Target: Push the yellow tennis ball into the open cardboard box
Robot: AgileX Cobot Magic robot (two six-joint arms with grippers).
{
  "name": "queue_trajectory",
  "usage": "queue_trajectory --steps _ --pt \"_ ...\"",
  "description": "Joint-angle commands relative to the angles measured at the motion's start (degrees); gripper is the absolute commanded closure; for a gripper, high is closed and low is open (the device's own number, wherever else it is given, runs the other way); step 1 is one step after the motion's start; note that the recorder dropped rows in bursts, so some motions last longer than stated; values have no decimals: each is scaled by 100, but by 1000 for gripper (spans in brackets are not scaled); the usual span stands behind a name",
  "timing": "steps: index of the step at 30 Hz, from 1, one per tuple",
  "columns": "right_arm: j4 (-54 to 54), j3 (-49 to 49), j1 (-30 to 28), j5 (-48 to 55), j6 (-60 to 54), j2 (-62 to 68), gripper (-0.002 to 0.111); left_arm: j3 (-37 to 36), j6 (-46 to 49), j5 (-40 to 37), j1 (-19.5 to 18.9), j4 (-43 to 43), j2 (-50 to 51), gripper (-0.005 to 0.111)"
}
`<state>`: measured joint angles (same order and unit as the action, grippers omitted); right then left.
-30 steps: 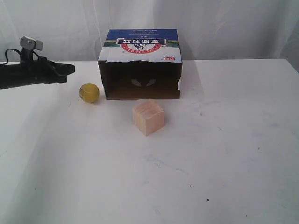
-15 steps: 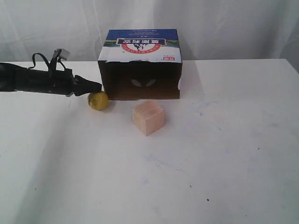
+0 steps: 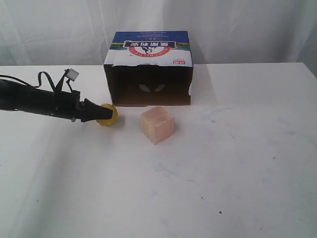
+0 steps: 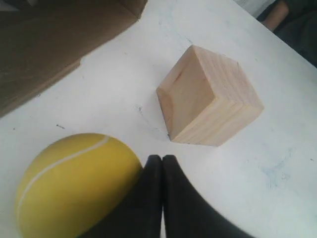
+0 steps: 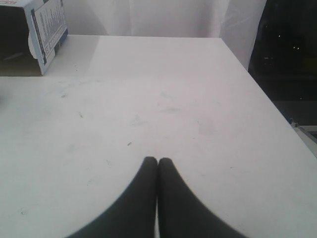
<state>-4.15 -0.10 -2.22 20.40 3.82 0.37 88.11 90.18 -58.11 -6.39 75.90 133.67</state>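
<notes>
Left tool (image 3: 98, 114) reaches in low over the bench (image 3: 223, 168) from the left of the exterior view, arm nearly level. Its two black fingers are pressed together with nothing between them; the wrist view shows the same, tips meeting at (image 4: 162, 159). The tennis ball (image 3: 110, 116) sits on the bench right against the tool tip, on the side nearer the cardboard box (image 3: 157, 125). In the left wrist view the ball (image 4: 74, 183) touches the flank of one finger (image 4: 143, 198), pale seam facing up. The ball is outside the cardboard box (image 3: 148, 47), just in front of the box's left front corner, and a clear gap separates them. The box lies with its open, dark side facing the camera, printed panel on top. The cube (image 4: 208, 99) stands in front of the box opening, apart from ball and box (image 4: 49, 44). Right tool (image 5: 158, 161): fingers also pressed together, empty, over bare bench, with a corner of the box (image 5: 47, 25) at the far edge of that view. The right arm does not appear in the exterior view.
</notes>
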Motion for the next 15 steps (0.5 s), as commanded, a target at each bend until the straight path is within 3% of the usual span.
queue_trajectory --steps 1,5,9,12,15 --pt "-30 10 -33 -39 7 -37 108 -45 132 226 -11 129 -71 107" --pt "-30 10 -33 -39 7 -37 108 -92 93 658 -47 89 -798 107" --pt "-30 10 -33 -39 7 -37 108 -465 554 2138 -26 69 -959 107" --pt "-30 10 -33 -39 7 -37 108 -500 1261 2800 -14 661 -702 107" --pt "-30 10 -33 -39 7 -37 108 -500 2283 3113 -14 1806 -450 107"
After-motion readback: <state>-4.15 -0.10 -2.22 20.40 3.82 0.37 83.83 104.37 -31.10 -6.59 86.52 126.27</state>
